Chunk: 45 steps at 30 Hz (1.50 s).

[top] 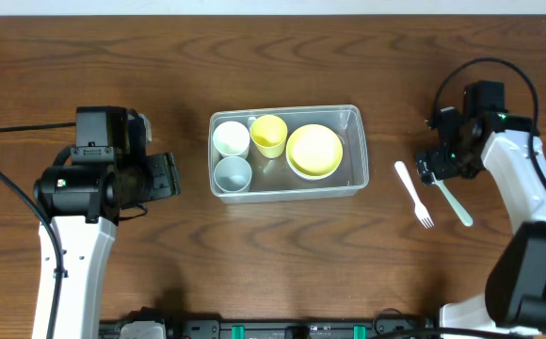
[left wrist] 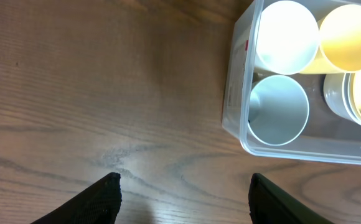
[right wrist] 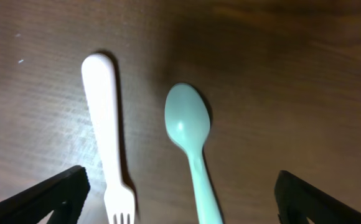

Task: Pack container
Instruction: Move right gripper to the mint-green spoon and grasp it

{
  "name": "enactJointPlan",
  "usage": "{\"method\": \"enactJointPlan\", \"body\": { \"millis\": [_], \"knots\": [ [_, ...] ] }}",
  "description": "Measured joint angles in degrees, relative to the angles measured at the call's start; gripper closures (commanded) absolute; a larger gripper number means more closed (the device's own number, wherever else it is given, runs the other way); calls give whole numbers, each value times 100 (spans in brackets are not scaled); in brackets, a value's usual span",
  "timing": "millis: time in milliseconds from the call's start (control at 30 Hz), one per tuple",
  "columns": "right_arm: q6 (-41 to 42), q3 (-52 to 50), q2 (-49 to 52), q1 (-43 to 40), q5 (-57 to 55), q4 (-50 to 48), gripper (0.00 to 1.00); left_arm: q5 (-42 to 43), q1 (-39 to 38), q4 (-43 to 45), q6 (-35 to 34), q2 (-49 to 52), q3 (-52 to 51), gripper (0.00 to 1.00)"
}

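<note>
The clear container (top: 284, 110) sits at the table's centre. It holds a white cup (top: 231, 139), a pale blue cup (top: 233, 173), a yellow cup (top: 269, 135) and a yellow bowl (top: 313, 151) nested in a white one. My left gripper (top: 165, 176) is open and empty, left of the container; its wrist view shows the container's corner (left wrist: 233, 93) ahead of the fingers (left wrist: 183, 196). A white fork (top: 412, 193) and a teal spoon (top: 452, 200) lie on the table at the right. My right gripper (top: 433, 169) is open above them, with the fork (right wrist: 106, 124) and spoon (right wrist: 190, 137) between its fingers (right wrist: 180, 186).
The table is dark wood. The right arm's white link (top: 527, 188) stretches along the right edge. The left arm's body (top: 85, 188) stands left of the container. Black cables run off from both arms.
</note>
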State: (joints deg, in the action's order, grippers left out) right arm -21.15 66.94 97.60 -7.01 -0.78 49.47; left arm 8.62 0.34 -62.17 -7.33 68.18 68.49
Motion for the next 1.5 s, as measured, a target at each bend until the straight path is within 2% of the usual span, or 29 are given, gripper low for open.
{"method": "enactJointPlan", "body": {
  "millis": [467,1500],
  "knots": [
    [-46,-4,992,0,37,-227,9,0,0,-39,0,0,0,34],
    [-42,-4,1078,-129,39,-291,11,0,0,-85,-13,0,0,34]
  ]
}}
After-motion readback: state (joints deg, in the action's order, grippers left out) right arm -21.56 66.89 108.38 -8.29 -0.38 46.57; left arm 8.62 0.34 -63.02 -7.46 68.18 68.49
